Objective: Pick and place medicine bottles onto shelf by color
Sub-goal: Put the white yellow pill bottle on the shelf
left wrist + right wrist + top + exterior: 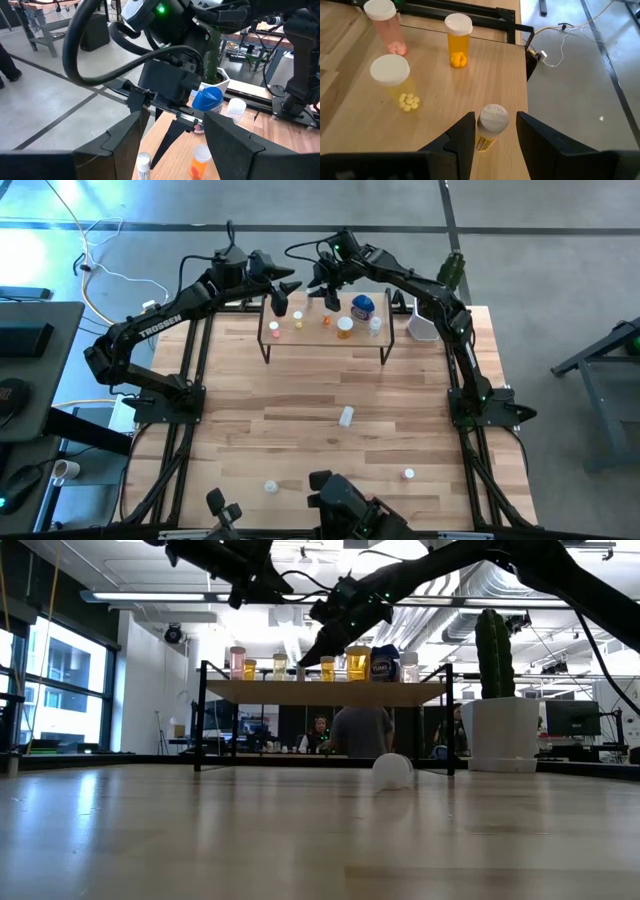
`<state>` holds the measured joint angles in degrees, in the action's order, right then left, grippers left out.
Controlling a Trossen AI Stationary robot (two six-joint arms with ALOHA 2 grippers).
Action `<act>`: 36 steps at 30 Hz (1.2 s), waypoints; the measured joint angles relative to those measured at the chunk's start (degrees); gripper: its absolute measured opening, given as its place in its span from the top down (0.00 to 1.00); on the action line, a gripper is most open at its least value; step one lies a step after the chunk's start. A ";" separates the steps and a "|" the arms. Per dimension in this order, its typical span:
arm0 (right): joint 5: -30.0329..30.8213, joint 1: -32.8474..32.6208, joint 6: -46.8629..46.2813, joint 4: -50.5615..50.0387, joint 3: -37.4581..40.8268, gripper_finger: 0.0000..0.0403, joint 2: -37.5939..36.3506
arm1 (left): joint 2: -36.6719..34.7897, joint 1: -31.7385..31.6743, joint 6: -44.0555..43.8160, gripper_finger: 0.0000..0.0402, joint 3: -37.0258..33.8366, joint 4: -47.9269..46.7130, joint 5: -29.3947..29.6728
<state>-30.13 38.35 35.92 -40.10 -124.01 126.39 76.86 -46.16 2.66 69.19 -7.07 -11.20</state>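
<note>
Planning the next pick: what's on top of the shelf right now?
The shelf carries pink, orange and yellow bottles plus the blue one. Both grippers hang over it and cover part of the top.

Shelf [325,340] top light wood; round bottle [362,306] at its 1 o'clock blue; orange bottle [458,39] white-capped; pink bottle [385,25] too.

White capital letters reading "TROSSEN" run along the dark forearm link of the left robot arm [160,323], at the left of the high view. The round blue medicine bottle [385,663] on the small light-wood shelf, above centre in the low view, carries white lettering too small to make out. The yellow label on the white-capped vial [490,128], at lower centre of the right wrist view, cannot be read.
</note>
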 joint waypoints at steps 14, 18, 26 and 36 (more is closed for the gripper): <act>-0.07 -0.15 -1.49 -0.10 0.00 0.80 0.00 | 0.00 0.01 0.09 0.49 0.00 -1.77 0.02; -0.09 -0.26 -1.88 -0.50 0.00 0.81 0.00 | 0.00 -0.01 0.12 0.49 0.02 -1.77 0.02; -0.01 -0.26 -8.45 -0.81 0.00 0.81 -0.09 | 0.00 0.01 1.06 0.49 0.01 -1.77 3.53; 6.04 -1.83 -15.12 -0.83 0.00 0.82 -0.55 | -0.05 0.00 5.81 0.49 0.02 -1.93 16.50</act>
<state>-24.09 36.52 20.80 -40.93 -124.01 125.84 76.81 -46.16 8.47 69.21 -9.00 5.30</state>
